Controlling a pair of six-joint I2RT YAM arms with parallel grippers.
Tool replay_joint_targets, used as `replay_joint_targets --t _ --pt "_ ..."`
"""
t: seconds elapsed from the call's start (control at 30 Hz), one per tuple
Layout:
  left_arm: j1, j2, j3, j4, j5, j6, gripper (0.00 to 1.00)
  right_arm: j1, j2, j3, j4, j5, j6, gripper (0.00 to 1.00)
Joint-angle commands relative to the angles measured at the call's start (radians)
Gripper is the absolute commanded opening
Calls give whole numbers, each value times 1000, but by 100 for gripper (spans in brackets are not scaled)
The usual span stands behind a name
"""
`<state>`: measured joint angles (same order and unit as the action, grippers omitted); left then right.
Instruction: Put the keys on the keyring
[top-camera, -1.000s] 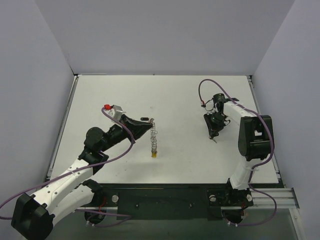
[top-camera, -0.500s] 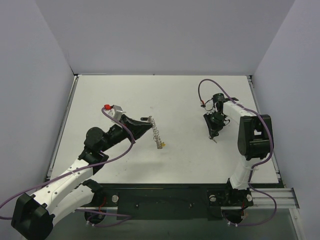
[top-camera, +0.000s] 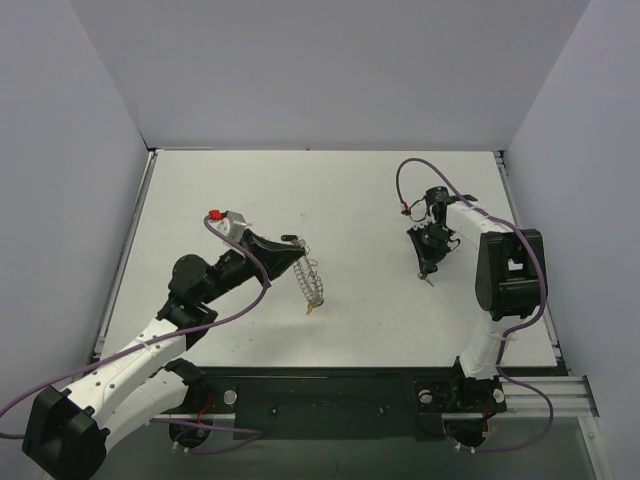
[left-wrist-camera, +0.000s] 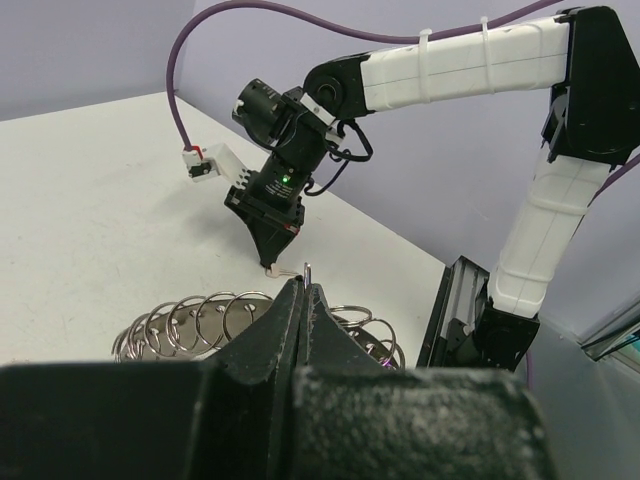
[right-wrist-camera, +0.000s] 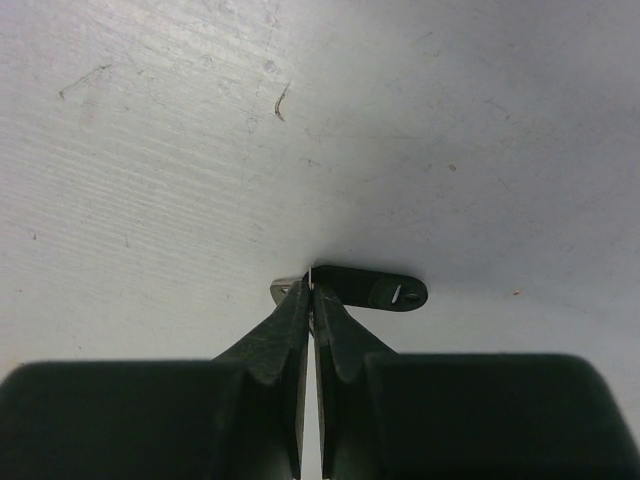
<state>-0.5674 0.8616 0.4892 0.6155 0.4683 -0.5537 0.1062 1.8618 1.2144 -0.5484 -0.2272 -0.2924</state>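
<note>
Hanging from the left gripper, the keyring trails down toward the near edge over the left-middle of the table. The fingers are pressed together on its thin wire, and its coil of small rings bunches just below them in the left wrist view. A yellow-tagged key sits at the loop's lowest end. Well apart, on the right side, the right gripper points down at the tabletop, fingertips closed tight and pinching a black-tagged key where tag meets metal; the key lies flat on the surface.
</note>
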Motion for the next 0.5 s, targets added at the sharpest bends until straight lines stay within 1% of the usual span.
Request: replay_joint_targets --t 0.0,0.1,0.23,0.27,0.3,0.33,0.37,0.4,0.43,0.47 --pt "3 -19 6 70 12 23 0 -5 -27 36 -68 -37 -25 0" --pt "3 -26 -4 98 26 31 0 -26 -65 30 -68 -90 -48 0" --pt "3 -27 -31 182 68 41 0 -72 -171 -7 -56 -225 -99 0" --pt "3 -24 -32 194 78 46 0 -77 -217 -10 -58 -283 -112 0" --pt "3 -21 -28 214 105 57 0 -86 -243 -12 -64 -311 -146 0" --pt "3 -13 -23 228 121 66 0 -88 -289 -6 -88 -346 -166 0" --pt "3 -10 -9 230 153 77 0 -89 -326 19 -117 -374 -229 0" --pt "3 -1 0 236 168 81 0 -89 -343 43 -189 -385 -261 0" --pt "1 4 17 237 191 95 0 -89 -367 101 -220 -389 -311 0" --pt "3 17 26 250 203 101 0 -91 -377 132 -307 -394 -350 0"
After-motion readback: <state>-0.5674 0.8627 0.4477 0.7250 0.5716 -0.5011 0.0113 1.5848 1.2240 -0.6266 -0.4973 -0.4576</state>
